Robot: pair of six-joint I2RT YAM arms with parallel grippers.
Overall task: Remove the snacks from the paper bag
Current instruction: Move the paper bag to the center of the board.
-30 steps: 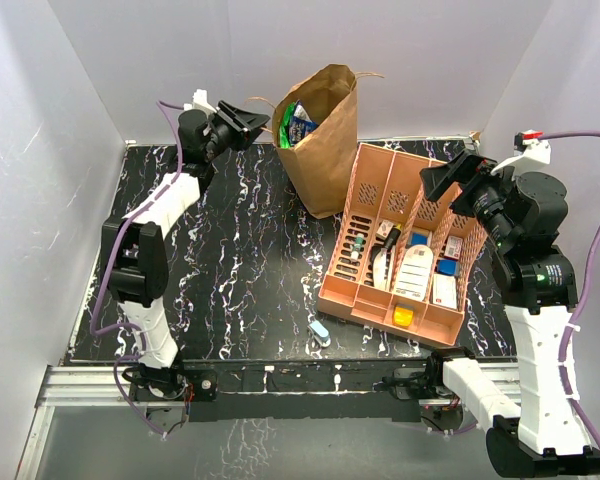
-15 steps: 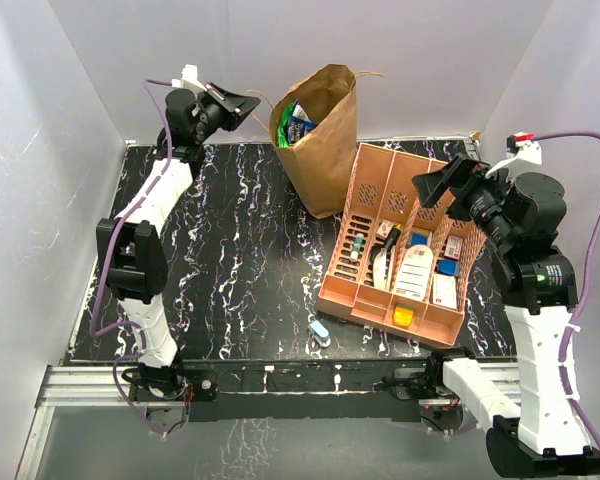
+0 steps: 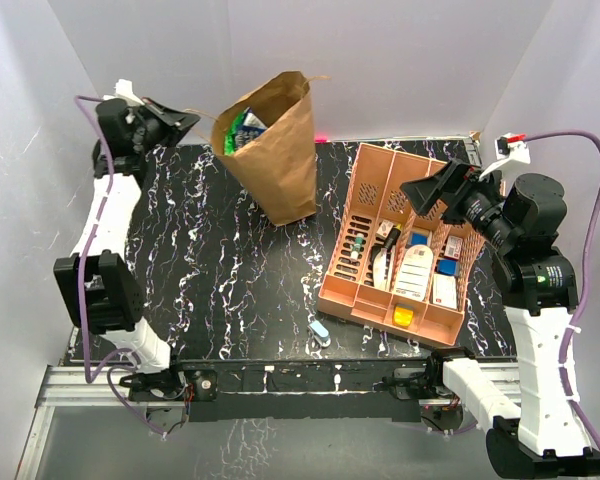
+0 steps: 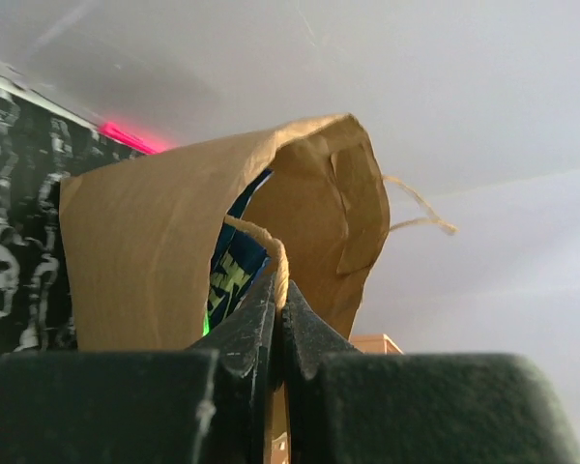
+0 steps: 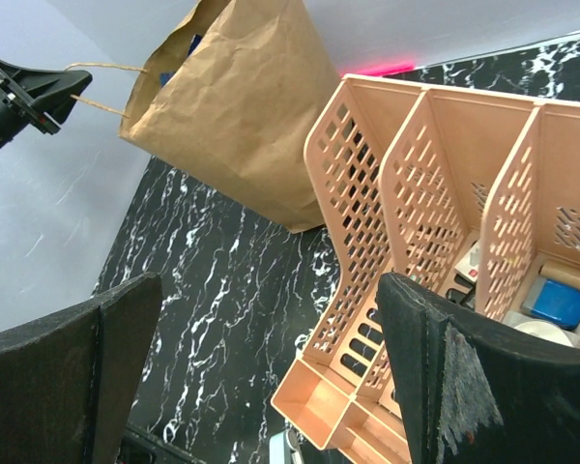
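Note:
The brown paper bag (image 3: 276,150) stands tilted at the back of the black table, its mouth leaning left. Snacks (image 3: 242,127) show in its mouth: a blue-green packet and a green one, also seen in the left wrist view (image 4: 230,275). My left gripper (image 3: 180,118) is raised at the back left and is shut on the bag's twisted paper handle (image 4: 278,261). The bag also shows in the right wrist view (image 5: 240,97). My right gripper (image 3: 430,190) is open and empty, held above the orange tray (image 3: 405,240).
The orange slotted tray (image 5: 396,184) holds small white, blue and yellow items on the right half of the table. A pale-blue capsule-shaped object (image 3: 320,332) lies near the front edge. White walls close in the back and both sides.
My left gripper has swung left and up with the bag's handle, dragging the bag leftward and tipping it. My right gripper has edged a little left over the tray.

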